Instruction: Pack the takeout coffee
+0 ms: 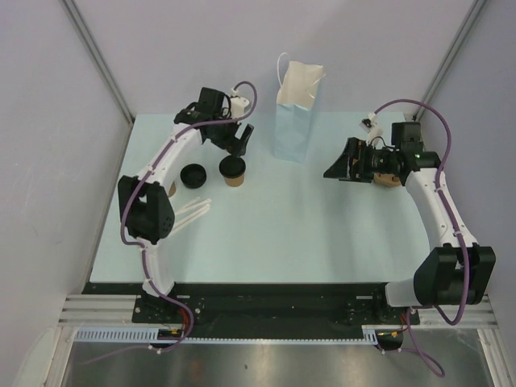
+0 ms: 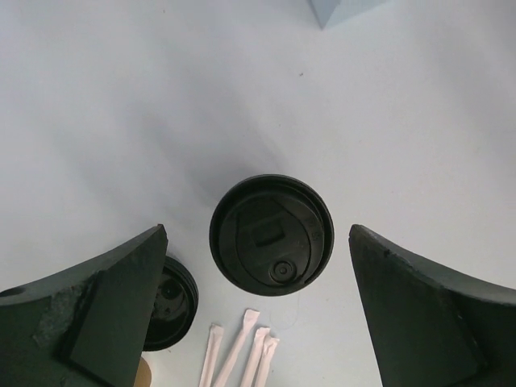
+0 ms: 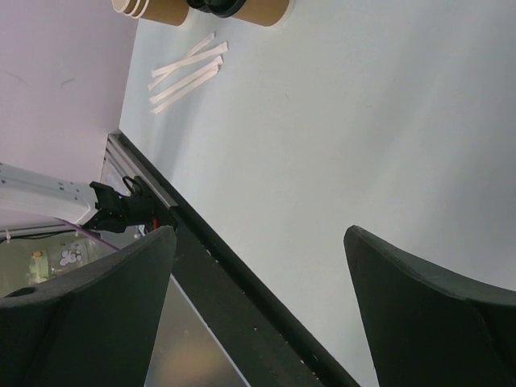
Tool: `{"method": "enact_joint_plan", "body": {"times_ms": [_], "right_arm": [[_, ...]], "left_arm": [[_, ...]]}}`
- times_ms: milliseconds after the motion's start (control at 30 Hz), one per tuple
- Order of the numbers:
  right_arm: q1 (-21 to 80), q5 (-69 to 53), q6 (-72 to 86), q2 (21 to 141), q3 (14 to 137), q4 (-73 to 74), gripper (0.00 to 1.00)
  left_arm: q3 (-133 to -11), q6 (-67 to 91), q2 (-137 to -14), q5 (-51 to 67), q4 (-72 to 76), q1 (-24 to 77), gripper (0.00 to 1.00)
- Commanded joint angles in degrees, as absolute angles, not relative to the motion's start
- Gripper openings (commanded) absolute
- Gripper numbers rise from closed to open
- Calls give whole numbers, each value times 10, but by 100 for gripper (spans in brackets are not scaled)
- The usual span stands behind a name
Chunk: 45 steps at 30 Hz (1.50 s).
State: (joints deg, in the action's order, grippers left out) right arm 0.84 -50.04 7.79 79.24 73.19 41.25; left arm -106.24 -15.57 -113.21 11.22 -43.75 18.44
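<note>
Hovering over the table [image 1: 282, 234] in the top view, the left end effector [image 1: 239, 139] is spread wide. The takeout coffee [image 1: 232, 170] stands upright just below its fingertips, not gripped. A loose black lid [image 1: 193, 175] lies beside the cup, and a paper bag [image 1: 296, 113] stands off to its right. The right end effector [image 1: 343, 161] is wide, empty and well apart from the coffee.

Left wrist: coffee centred between the fingers [image 2: 105, 306], with a gap on both sides. Wrapped sticks [image 2: 242, 355] lie nearby.

Right wrist: fingers wide, nothing between them. The coffee is far ahead, beside the stacked cups [image 3: 153, 8].
</note>
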Motion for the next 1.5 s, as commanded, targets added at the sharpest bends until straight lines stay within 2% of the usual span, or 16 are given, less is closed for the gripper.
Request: {"method": "enact_joint_plan", "body": {"times_ms": [0,100,233,333,400,467,500,667,967,1267,1333,1467], "right_arm": [[-27,-507,47,785,754,413,92],[-65,-478,-30,795,789,479,92],[-127,-407,-141,817,867,572,91],[-150,-342,-213,865,910,616,87],[-157,-289,-248,906,951,626,79],[-157,-255,-261,931,976,620,68],[-156,-224,-265,953,984,609,59],[-135,-154,-266,1029,1028,594,48],[-105,-97,-262,1125,1025,538,42],[-92,-104,-245,1176,1041,519,40],[-92,-106,-241,1187,1046,519,36],[-91,-107,-239,1200,1055,518,35]], "left_arm": [[-1128,-152,-1071,144,-488,180,99],[-1111,-135,-1003,169,-505,181,99],[-1013,-139,-900,191,-503,184,100],[-938,-140,-824,213,-484,187,100],[-902,-135,-793,226,-472,192,99],[-856,-133,-759,232,-455,200,99],[-833,-128,-750,233,-444,204,100],[-795,-108,-735,250,-426,214,99],[-786,-91,-739,271,-416,216,100],[-785,-84,-744,261,-411,216,100],[-784,-84,-744,258,-411,216,100],[-782,-86,-744,260,-412,216,99]]}}
